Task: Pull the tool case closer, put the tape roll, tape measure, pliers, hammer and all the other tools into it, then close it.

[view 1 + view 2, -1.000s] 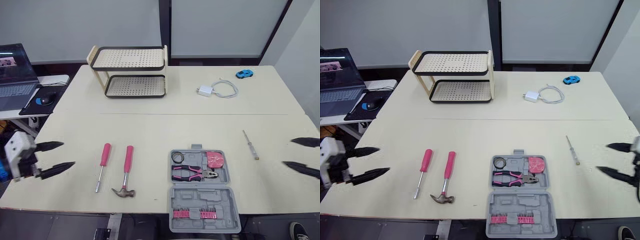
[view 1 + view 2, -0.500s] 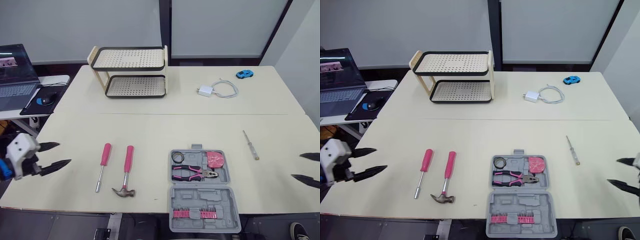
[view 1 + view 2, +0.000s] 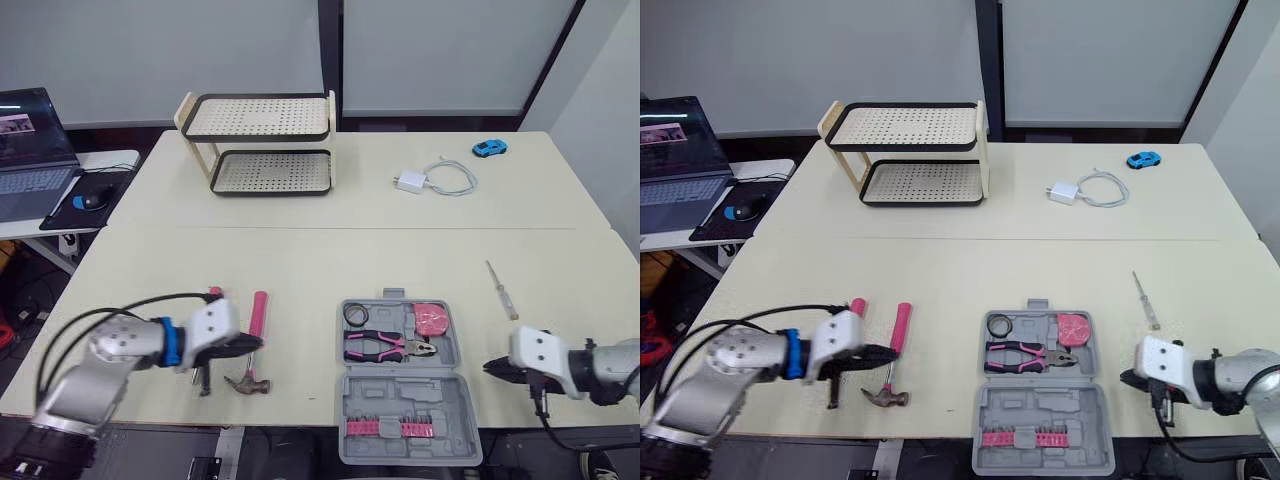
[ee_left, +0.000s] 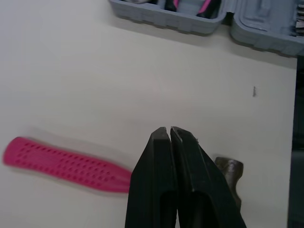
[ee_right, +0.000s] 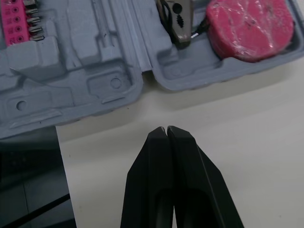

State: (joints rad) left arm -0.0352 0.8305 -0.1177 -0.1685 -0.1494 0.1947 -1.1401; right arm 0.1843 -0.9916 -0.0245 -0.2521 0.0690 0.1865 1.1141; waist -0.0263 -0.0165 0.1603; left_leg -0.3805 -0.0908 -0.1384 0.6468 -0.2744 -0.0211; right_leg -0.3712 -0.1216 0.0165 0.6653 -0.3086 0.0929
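while the open case [image 3: 408,386] lies lower centre, the left tool [image 3: 256,343], pinched closed and empty, hangs over the hammer [image 3: 259,308]; the right tool [image 3: 489,367], closed too, empty, sits beside the case.

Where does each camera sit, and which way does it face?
Head stereo pair: on the head, facing forward and down over the cream table; both arms show.
Left wrist: on the left arm, facing the pink-handled hammer and the open grey plastic tool case; shut left pincer rises in front.
Right wrist: on the right arm, facing the case's tray and lid; shut right pincer in front.
Shared: both wrist views show the case.
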